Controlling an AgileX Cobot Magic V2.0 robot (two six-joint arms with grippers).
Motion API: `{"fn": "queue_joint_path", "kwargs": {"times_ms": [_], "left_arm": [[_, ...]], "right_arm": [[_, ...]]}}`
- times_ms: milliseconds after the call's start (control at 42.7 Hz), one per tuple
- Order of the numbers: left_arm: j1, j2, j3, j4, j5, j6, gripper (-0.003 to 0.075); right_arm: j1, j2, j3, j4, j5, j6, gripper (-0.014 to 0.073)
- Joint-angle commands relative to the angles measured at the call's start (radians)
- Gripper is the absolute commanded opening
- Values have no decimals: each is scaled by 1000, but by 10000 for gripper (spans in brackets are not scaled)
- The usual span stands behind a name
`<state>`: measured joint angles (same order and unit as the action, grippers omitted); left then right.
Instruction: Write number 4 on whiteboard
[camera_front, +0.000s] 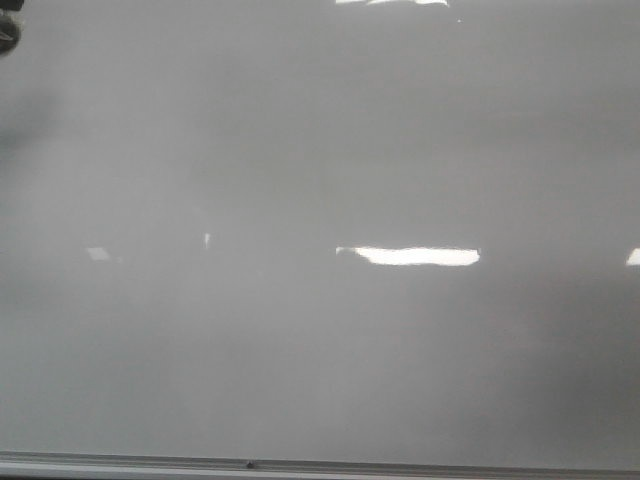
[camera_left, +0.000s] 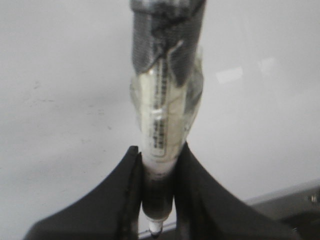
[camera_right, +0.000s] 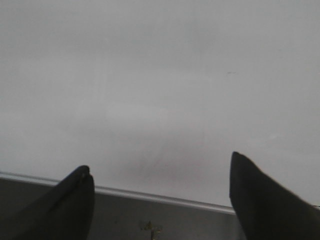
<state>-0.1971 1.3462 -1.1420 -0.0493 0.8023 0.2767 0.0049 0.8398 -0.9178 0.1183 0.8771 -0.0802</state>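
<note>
Over the whiteboard (camera_front: 320, 150) – no number 4 visible on it – left gripper (camera_left: 156, 200) clenched on a taped marker (camera_left: 162, 115); right gripper (camera_right: 160, 195) released, near the board's edge rail (camera_right: 160, 196).

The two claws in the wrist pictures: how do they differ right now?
The left claw is shut on a marker wrapped in tape, while the right claw is open and holds nothing. The left claw's fingers press against the marker's sides; the right claw's fingers stand wide apart. Both are dark and hang over the whiteboard.
</note>
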Motion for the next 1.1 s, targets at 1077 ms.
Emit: {"fn": "queue_joint_path", "kwargs": {"times_ms": [1077], "left_arm": [[-765, 44, -213, 49, 236, 316, 41]], "right_arm": [[591, 203, -127, 366, -61, -902, 580]]}}
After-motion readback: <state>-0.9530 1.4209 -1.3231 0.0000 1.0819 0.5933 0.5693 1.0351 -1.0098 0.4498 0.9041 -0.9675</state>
